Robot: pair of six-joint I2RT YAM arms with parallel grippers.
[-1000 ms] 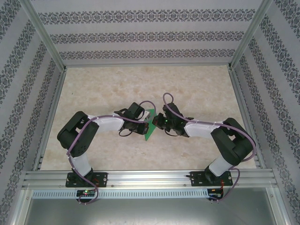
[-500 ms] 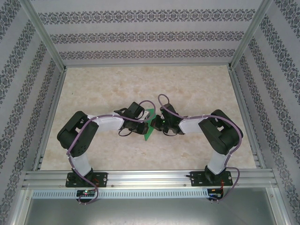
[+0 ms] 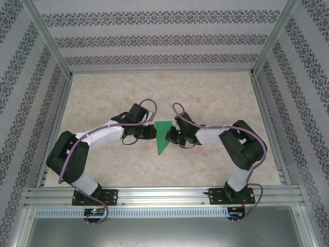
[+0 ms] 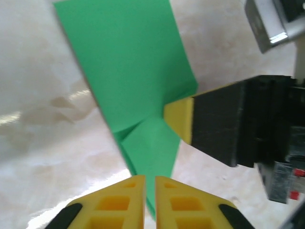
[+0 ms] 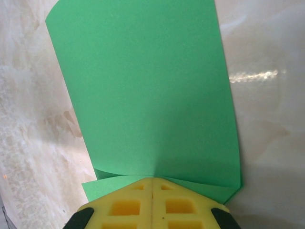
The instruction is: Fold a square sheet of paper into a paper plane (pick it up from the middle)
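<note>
The green sheet of paper lies mid-table, folded into a wedge whose point faces the near edge. My right gripper is at its right edge. In the right wrist view the fingers are shut on the layered edge of the paper, which creases at the tips. My left gripper sits just left of the paper. In the left wrist view its fingers stand a narrow slit apart, with the paper showing beyond the gap. The right gripper's yellow fingertip presses the paper's right edge.
The marbled tabletop is bordered by aluminium rails in front and patterned walls on three sides. Both arm bases sit on the near rail. Purple cables loop over both wrists.
My left gripper let go of the paper and drew back to the left, its arm swinging outward. More of the green wedge now lies uncovered. The right gripper keeps its hold.
</note>
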